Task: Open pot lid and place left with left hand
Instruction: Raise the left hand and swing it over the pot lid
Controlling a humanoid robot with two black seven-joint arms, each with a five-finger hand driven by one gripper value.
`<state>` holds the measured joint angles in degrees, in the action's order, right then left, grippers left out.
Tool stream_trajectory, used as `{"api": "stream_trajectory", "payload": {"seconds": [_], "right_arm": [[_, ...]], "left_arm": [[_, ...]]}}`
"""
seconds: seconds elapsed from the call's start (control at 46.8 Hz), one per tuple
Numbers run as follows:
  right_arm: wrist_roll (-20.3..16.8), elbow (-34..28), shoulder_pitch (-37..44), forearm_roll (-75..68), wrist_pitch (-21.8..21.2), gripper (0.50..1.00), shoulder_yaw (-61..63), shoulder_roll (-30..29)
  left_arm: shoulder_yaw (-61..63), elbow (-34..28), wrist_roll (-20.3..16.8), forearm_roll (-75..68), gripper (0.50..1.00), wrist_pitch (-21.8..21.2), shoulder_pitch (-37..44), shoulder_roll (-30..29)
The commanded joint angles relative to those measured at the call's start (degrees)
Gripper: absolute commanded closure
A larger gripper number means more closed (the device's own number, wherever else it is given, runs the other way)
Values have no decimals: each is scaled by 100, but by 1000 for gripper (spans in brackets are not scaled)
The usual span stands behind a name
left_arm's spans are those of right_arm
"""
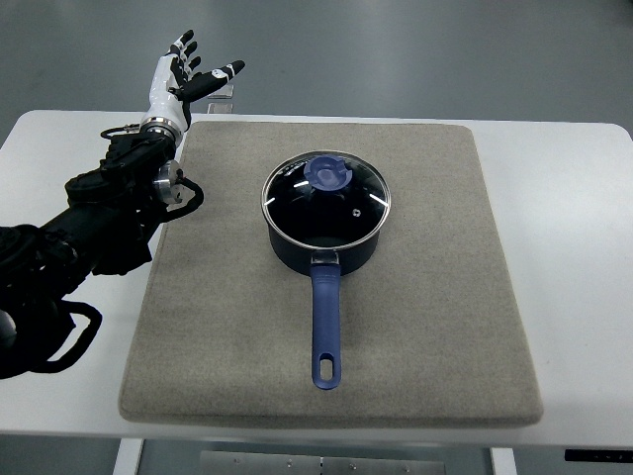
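**Lid on the pot, left robot hand raised at the far left corner**

On the grey mat (pixel 425 327) that covers most of the white surface (pixel 569 257), you have a dark blue pot (pixel 324 242) sitting a little back of the mat's middle. Its long blue handle (pixel 325 332) points straight toward the robot's side and ends with a hanging hole near the mat's front edge. The glass lid (pixel 325 201) with its metal rim rests flat and closed on the pot, and you can see through it into the dark inside. The lid's blue knob (pixel 327 173) shows toward the far side of the glass in this view.

Your left robot hand (pixel 183 79) is up at the mat's far left corner, well apart from the pot. Its white and black fingers (pixel 178 54) are spread and hold nothing, and the thumb sticks out toward the right, over the surface's back edge. The black left arm (pixel 89 233) runs in from the picture's lower left, passing over the bare surface beside the mat's left edge, with loops of cable hanging off it.

You cannot see the right arm anywhere.
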<state>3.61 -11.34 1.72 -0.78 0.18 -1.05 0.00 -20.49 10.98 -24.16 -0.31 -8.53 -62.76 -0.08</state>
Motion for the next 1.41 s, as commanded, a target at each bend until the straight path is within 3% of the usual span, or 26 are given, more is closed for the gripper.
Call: {"api": "stream_trajectory", "payload": {"seconds": [0.0, 0.171, 0.491, 0.769, 0.919, 1.175, 1.282, 1.389], "right_arm": [[8, 0, 4, -1, 0, 583, 0, 0], [-1, 0, -5, -1, 0, 583, 0, 0], [-1, 0, -5, 8, 0, 583, 0, 0], [-1, 0, -5, -1, 0, 583, 0, 0], [-1, 0, -5, -1, 0, 583, 0, 0], [-1, 0, -5, 8, 0, 583, 0, 0], [-1, 0, -5, -1, 0, 583, 0, 0], [-1, 0, 4, 8, 0, 583, 0, 0]], "left_arm": [[10, 1, -1, -12, 510, 9, -17, 0], [115, 45, 17, -13, 510, 53, -52, 0], [1653, 124, 17, -39, 510, 123, -307, -27], [2575, 98, 8, -407, 512, 967, -1150, -281], [2814, 115, 17, -1233, 510, 1178, -1493, -405], [2814, 159, -106, -3122, 510, 1942, -1801, -501], [2814, 606, -527, -3940, 510, 2119, -2064, -773], [2814, 1668, -827, -4740, 512, 2128, -2363, -1344]]}}
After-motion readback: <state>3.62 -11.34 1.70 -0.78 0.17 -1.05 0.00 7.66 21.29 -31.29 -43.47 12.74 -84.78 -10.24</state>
